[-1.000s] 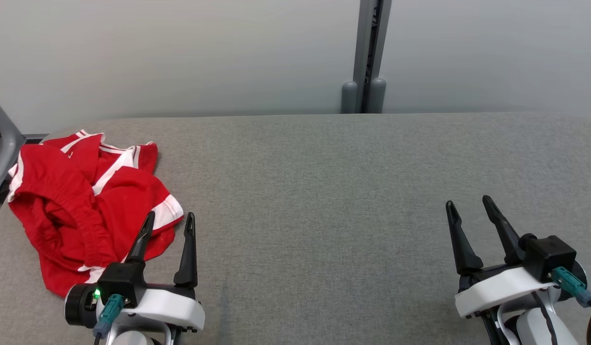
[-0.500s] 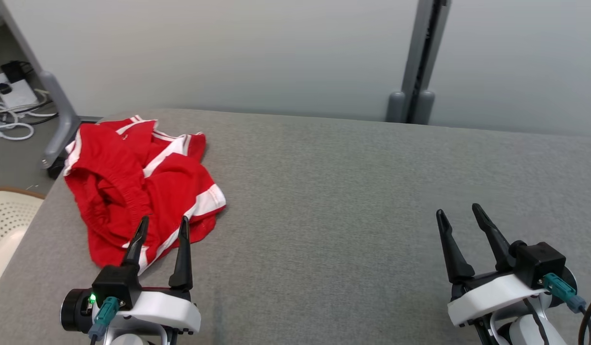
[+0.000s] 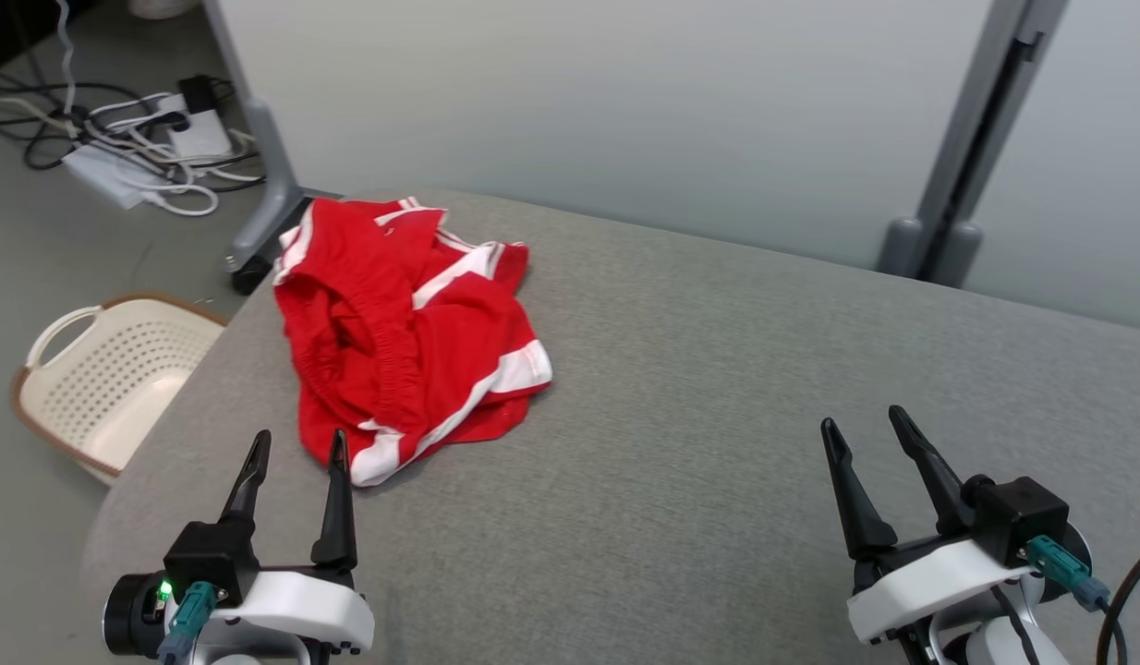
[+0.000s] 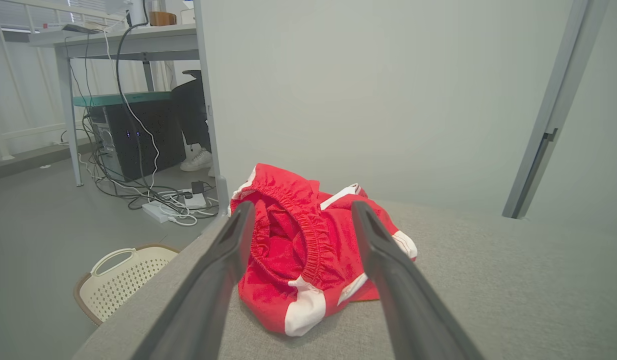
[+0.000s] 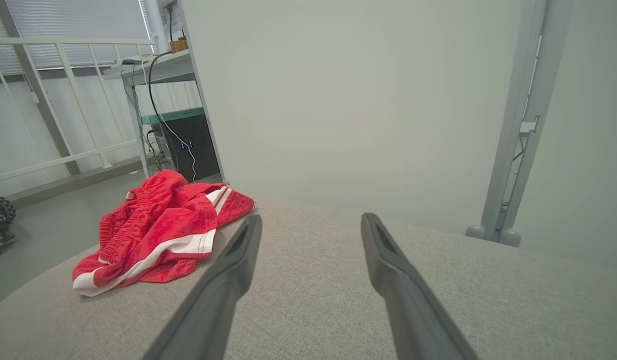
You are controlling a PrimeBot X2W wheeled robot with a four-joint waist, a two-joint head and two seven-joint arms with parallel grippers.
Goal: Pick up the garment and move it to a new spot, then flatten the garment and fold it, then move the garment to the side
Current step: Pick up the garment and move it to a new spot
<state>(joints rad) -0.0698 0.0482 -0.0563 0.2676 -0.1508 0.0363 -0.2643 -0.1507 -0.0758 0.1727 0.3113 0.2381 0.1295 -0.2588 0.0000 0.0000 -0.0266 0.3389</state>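
Crumpled red white-striped shorts (image 3: 404, 332) lie near the grey cloth-covered table's (image 3: 718, 416) far left corner, just beyond the left gripper (image 3: 298, 436), whose jaws are wide and empty. The right gripper (image 3: 861, 417), likewise wide and empty, is well apart from them. A cream perforated basket (image 3: 108, 369) sits on the floor beside the left edge.

No legible text, label, brand, number or sign anywhere, neither on the red garment (image 3: 404, 323) nor on the grey bench (image 3: 718, 369).

Left arm (image 3: 293, 605) and right arm (image 3: 930, 577) low, jaws wide apart, seemingly empty.
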